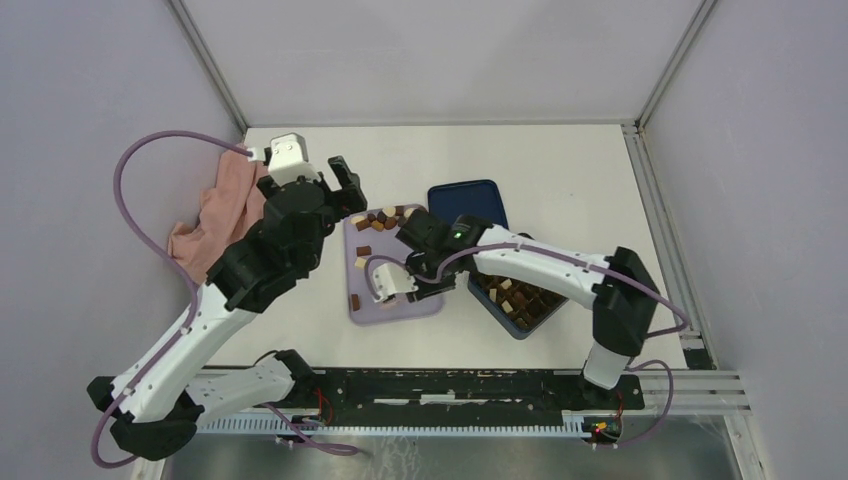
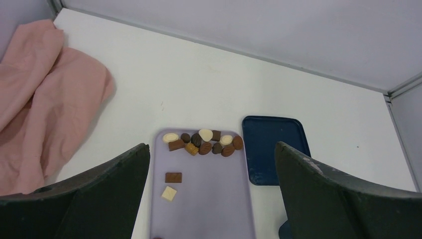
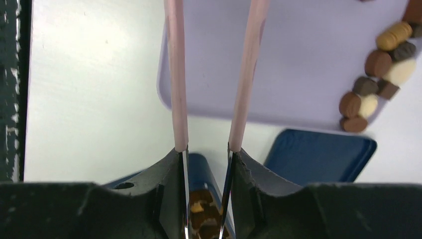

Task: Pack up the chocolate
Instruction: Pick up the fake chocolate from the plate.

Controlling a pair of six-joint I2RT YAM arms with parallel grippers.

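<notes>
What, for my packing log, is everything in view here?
chocolates: about fifteen loose, dark brown, mid brown and cream, on the tray, mostly at its far end; more in the box, count unclear
tray: one, lilac, table middle
box: one, dark blue, right of the tray
lid: one, dark blue, beyond the box
cloth: one, pink, far left
table: one, white, under everything
left gripper: one, black, open, facing the tray
right gripper: one, black, between tray and box, part open

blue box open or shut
Open: the box shows chocolates in its compartments; a flat blue lid lies apart on the table beside the lilac tray.
</notes>
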